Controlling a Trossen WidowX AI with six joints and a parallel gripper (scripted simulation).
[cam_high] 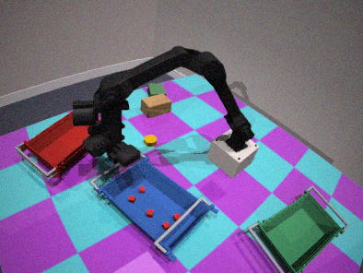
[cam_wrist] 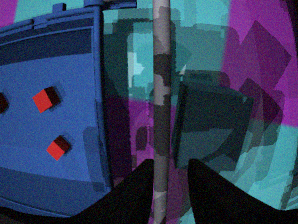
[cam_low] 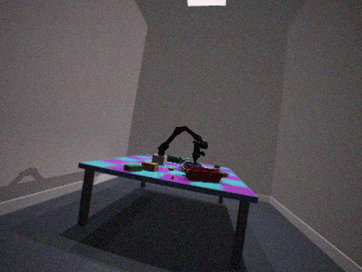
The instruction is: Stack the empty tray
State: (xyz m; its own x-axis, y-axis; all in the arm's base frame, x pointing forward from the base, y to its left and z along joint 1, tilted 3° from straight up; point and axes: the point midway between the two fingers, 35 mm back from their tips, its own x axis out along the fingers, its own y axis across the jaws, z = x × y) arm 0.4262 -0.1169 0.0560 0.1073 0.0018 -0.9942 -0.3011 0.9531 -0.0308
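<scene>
The loaded blue tray (cam_high: 157, 200) (cam_wrist: 102, 75) holds several small red blocks (cam_high: 132, 198) (cam_wrist: 46, 99). Its right-hand bar (cam_high: 183, 223) lies in across the top. Its other bar (cam_high: 103, 174) (cam_wrist: 161, 100) stands out beyond the end nearest the gripper. My gripper (cam_high: 112, 159) (cam_low: 196, 160) (cam_wrist: 170, 166) is slightly open and empty, over that outer bar. In the wrist view the bar runs between the fingertips, nearer the left one; their height difference is unclear. A green tray (cam_high: 295, 235) (cam_low: 175, 159) is empty, with its bars swung out. A red tray (cam_high: 60, 143) (cam_low: 204, 175) shows no load.
A dark teal block (cam_wrist: 215, 115) stands just outside the outer bar. A yellow disc (cam_high: 150, 140), a wooden-coloured block (cam_high: 156, 106) (cam_low: 150, 166) and a green block (cam_high: 157, 89) (cam_low: 133, 168) lie behind the blue tray. The arm's white base (cam_high: 232, 154) stands between the blue and green trays, farther back.
</scene>
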